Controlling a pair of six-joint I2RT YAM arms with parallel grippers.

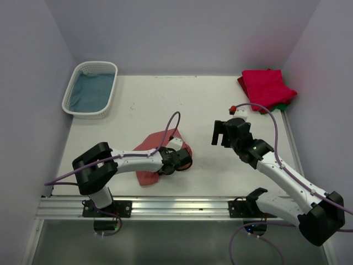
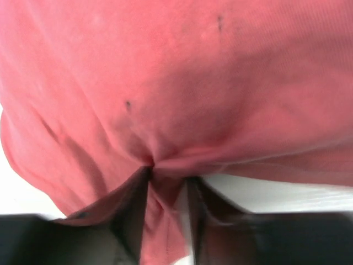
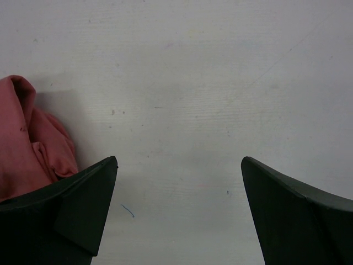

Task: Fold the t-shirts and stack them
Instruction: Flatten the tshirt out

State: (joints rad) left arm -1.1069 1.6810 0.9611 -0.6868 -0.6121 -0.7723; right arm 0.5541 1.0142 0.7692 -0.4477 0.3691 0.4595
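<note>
The t-shirts lie in two places on the white table [image 1: 132, 99]. The salmon-red t-shirt [image 1: 146, 173] sits crumpled near the front edge, a little left of centre, with one corner reaching toward the middle of the table and a lump of cloth bunched up under the left gripper [image 1: 183, 160]. In the left wrist view the salmon cloth fills almost everything. It puckers to a point and runs down between the two dark fingers, so those jaws are closed on a fold of it, though that view is a bit blurred. The crimson-pink t-shirt [image 1: 266, 87] lies folded in the far right corner, close against the right wall. It rests on top of the green t-shirt [image 1: 283, 105], of which only a thin strip shows along the near right edge. The right gripper [image 1: 223, 132] hangs over bare tabletop between the two spots, well apart from the folded pair, and its jaws stand wide apart. In its own wrist view the crumpled salmon cloth shows just beyond its left finger, not touching it. In the far left corner sits a white lattice basket [image 1: 97, 64], oblong, close to the left wall. A teal-blue cloth [image 1: 91, 91] lies inside, covering its floor. I cannot tell from here what kind of garment it is.
</note>
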